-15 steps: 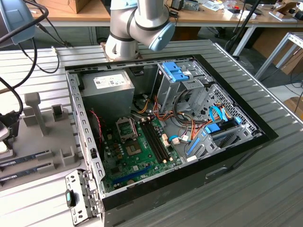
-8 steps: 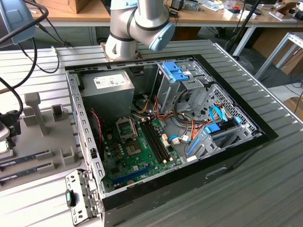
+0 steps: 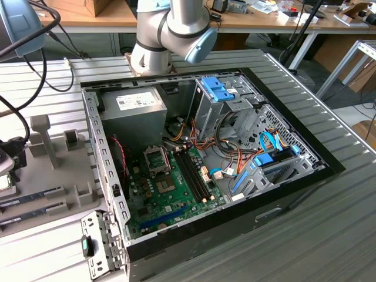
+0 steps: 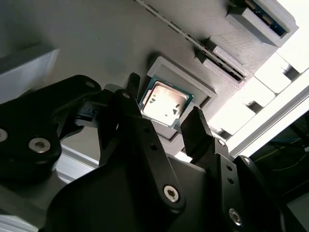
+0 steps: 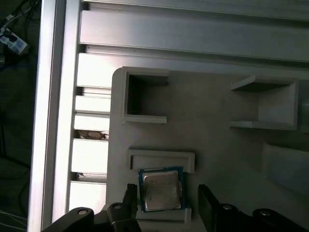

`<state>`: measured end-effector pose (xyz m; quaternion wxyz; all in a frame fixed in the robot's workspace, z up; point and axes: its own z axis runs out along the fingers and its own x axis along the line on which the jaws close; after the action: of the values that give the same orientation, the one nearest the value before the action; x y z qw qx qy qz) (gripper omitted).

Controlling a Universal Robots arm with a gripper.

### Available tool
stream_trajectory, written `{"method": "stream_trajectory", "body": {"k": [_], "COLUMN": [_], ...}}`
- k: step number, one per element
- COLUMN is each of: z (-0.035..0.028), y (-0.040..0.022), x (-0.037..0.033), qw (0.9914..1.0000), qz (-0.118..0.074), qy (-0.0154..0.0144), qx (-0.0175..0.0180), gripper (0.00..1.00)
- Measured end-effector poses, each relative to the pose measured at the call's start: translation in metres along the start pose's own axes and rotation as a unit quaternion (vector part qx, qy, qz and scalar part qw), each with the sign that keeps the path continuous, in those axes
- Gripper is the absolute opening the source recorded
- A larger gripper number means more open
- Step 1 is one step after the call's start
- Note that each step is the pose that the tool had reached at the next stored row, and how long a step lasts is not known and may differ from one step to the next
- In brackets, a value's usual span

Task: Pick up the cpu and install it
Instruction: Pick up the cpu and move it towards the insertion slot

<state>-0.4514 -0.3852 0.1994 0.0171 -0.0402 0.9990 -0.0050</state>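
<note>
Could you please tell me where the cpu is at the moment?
In both wrist views the cpu lies flat in a recessed grey holder on the fixture plate, with the open claw straddling it.

Slatted table (image 3: 317, 241) under computer case (image 3: 264, 200) and, seemingly, plastic tray (image 3: 53, 170).

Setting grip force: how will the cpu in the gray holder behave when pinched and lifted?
Probably stiff: the cpu is a flat square with a metal lid. Likely light and thin-edged, so a grip could slip. The gray holder's raised lip probably stops sliding.
</note>
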Motion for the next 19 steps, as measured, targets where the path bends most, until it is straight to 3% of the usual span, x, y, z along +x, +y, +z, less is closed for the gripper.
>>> {"method": "stream_trajectory", "body": {"k": [3, 19], "z": [0.0009, 0.0062], "y": [0.0001, 0.0023], "x": [0.0, 0.0026], "qw": [0.9998, 0.99977], "qz": [-0.02, -0.022], "qy": [-0.0003, -0.0003], "qx": [-0.0007, -0.0008], "gripper": [0.62, 0.62]}}
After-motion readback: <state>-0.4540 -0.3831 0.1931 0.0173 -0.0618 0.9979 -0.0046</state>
